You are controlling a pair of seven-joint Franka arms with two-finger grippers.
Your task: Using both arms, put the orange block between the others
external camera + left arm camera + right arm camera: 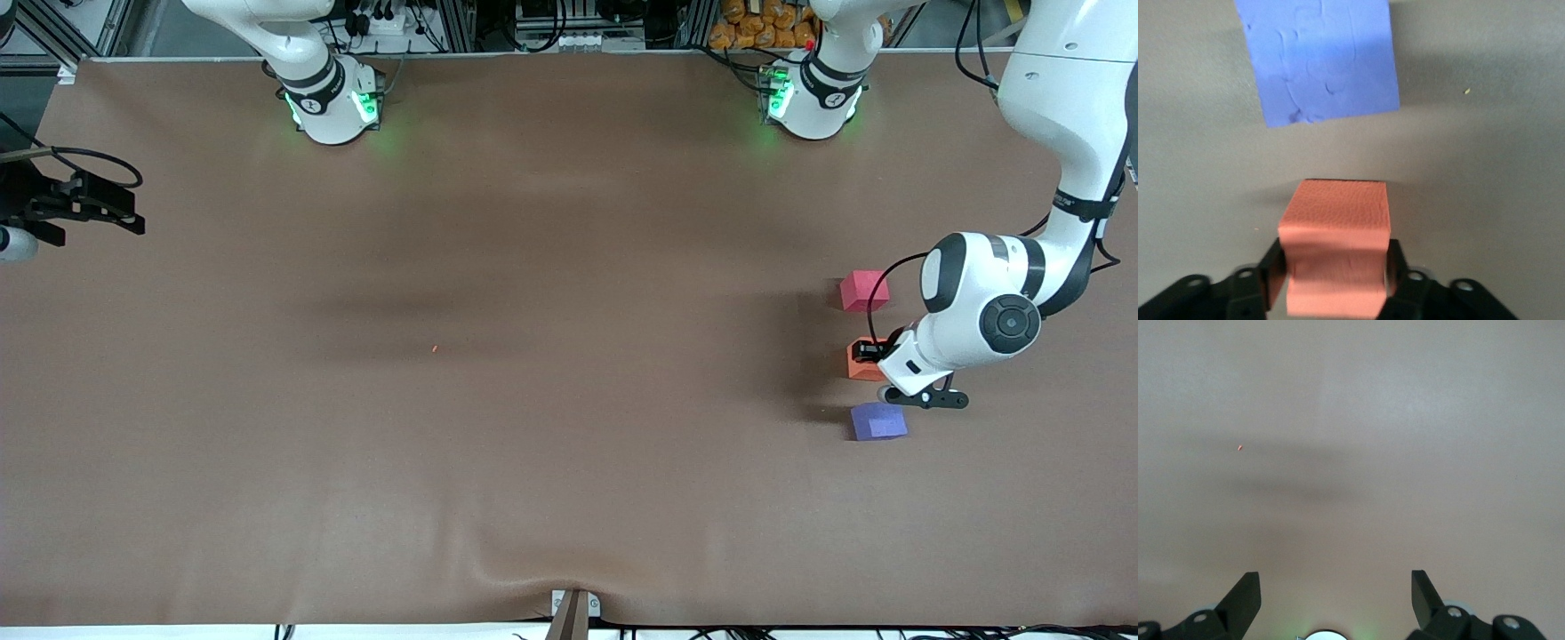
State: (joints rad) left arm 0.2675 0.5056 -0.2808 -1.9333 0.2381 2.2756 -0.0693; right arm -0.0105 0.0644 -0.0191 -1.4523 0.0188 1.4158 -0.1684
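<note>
The orange block [859, 364] rests on the brown table [533, 444] toward the left arm's end. It lies in a row between the pinkish-red cube [862, 290], farther from the front camera, and the purple-blue cube [878, 420], nearer to it. My left gripper [876, 352] is down on the orange block [1338, 213]. Its fingers [1271, 267] are opening, letting go of both sides, and the foam is not pinched in. The purple-blue cube [1325, 60] sits a short gap away. My right gripper [133, 213] waits open over bare table at the right arm's end, with nothing between its fingers [1245, 593].
A tiny orange speck [434, 348] lies mid-table, and the right wrist view shows the speck [1239, 448] too. A metal bracket [573, 609] sits at the table's near edge. Cables and racks line the edge by the arm bases.
</note>
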